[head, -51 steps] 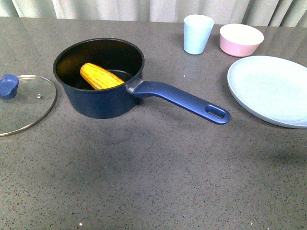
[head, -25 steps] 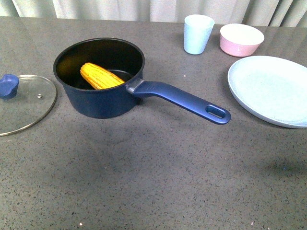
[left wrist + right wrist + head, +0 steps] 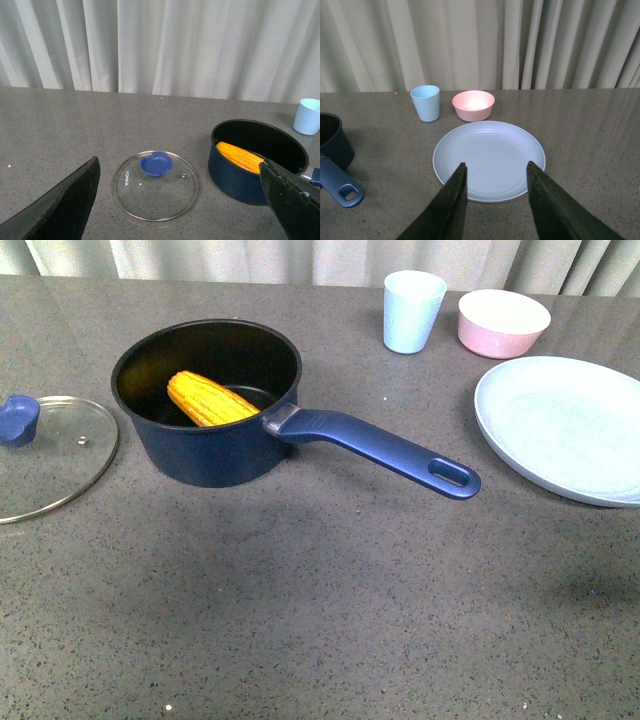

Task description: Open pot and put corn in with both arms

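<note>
Bare counter (image 3: 330, 620) lay open in front, while the pot (image 3: 205, 405), lid (image 3: 50, 455), cup (image 3: 413, 310), bowl (image 3: 503, 322) and plate (image 3: 565, 425) crowded the far side.

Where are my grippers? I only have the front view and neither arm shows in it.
Observer: The left gripper is open, its fingers wide apart, with the lid on the table between them in its wrist view.
Operator: And the right one?
Observer: The right gripper is open and empty, with the plate ahead of it.
Operator: Any marking on the lid? I can't see one.
Observer: Yes, the left wrist view shows a small printed word on the glass beside the blue knob.
</note>
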{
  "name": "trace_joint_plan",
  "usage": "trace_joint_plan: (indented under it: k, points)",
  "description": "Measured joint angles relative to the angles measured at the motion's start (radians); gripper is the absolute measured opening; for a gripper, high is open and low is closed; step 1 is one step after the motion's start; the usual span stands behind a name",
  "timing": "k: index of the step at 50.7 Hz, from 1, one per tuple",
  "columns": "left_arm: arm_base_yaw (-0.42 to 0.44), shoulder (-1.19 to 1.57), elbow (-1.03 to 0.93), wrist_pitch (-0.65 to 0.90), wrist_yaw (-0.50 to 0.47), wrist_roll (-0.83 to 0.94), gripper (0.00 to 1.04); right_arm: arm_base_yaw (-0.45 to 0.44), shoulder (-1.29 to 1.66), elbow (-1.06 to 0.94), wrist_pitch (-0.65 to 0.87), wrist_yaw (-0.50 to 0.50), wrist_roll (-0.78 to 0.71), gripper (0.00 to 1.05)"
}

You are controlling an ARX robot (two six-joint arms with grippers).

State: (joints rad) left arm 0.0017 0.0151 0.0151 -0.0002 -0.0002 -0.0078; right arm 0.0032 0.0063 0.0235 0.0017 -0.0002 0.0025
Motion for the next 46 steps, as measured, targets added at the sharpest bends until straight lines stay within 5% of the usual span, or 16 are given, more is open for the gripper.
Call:
trace_joint_plan:
  k: [14, 46]
  points:
    - [0.000, 0.000, 0.000, 0.000, 0.000, 0.000, 0.96, 0.000, 0.000, 0.000, 0.000, 0.000, 0.000, 0.96]
    - [0.000, 0.000, 0.000, 0.000, 0.000, 0.000, 0.96, 0.000, 0.000, 0.000, 0.000, 0.000, 0.000, 0.96]
